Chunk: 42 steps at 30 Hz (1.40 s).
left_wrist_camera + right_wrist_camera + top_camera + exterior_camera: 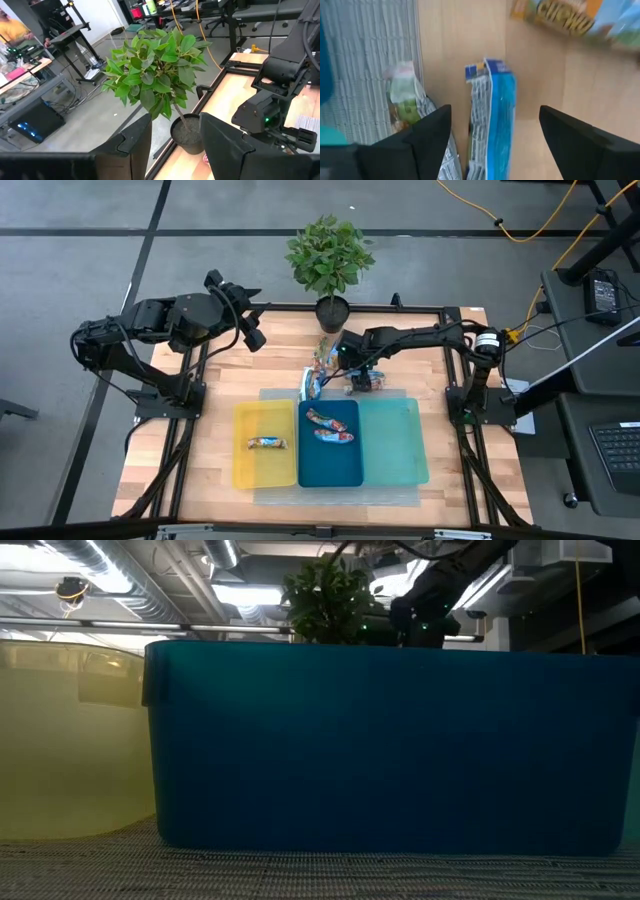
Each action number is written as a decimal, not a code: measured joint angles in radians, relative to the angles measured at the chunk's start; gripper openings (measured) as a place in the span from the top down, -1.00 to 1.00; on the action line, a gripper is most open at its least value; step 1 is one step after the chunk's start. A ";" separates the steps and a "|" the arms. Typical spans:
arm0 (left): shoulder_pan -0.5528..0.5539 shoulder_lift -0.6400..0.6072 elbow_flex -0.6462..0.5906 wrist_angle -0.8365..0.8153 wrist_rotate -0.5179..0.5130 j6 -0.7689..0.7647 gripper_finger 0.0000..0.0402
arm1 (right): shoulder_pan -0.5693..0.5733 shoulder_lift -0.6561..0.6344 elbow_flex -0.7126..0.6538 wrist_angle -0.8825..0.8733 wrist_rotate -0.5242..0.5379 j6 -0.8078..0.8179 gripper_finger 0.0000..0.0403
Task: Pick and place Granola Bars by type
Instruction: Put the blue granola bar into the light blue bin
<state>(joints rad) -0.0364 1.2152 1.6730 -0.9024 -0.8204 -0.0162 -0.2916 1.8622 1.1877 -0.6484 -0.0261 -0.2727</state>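
My right gripper (pixel 357 374) (pixel 492 145) is open and low over the wood beyond the trays. Its fingers stand on either side of a blue-wrapped granola bar (pixel 492 115) without visibly touching it. A green and silver bar (pixel 405 97) lies beside one finger, and an orange-yellow bar (pixel 565 15) lies farther off. More bars lie in a pile (pixel 322 360) near the plant, and one blue bar (pixel 311 385) lies at the mat's edge. One bar (pixel 267 443) lies in the yellow tray (pixel 245 470), and two bars (pixel 330 426) lie in the dark blue tray (pixel 330 470). My left gripper (pixel 250 330) (pixel 172 150) is open, raised over the table's far left.
A teal tray (pixel 393 445) sits right of the dark blue one, all on a grey mat (pixel 275 393). A potted plant (pixel 330 265) stands at the far edge. In the low view the dark blue tray wall (pixel 380 740) blocks most of the table.
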 joint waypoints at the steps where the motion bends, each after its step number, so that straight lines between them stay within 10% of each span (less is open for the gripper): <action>1: 0.000 0.000 0.000 0.000 0.000 0.000 0.21 | 0.000 0.000 -0.009 0.001 0.000 0.002 -0.51; 12: 0.000 0.000 0.000 0.000 -0.024 -0.013 0.21 | -0.015 -0.006 -0.120 0.094 -0.014 0.008 -0.39; 29: 0.000 0.000 0.000 0.000 -0.024 -0.031 0.21 | -0.019 0.005 -0.056 0.083 0.004 0.009 0.81; 42: 0.000 0.000 0.000 0.000 -0.023 -0.034 0.21 | -0.018 0.004 0.055 -0.042 0.044 0.041 0.86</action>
<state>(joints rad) -0.0364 1.2152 1.6730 -0.9020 -0.8436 -0.0498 -0.3096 1.8664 1.2428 -0.6906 0.0179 -0.2317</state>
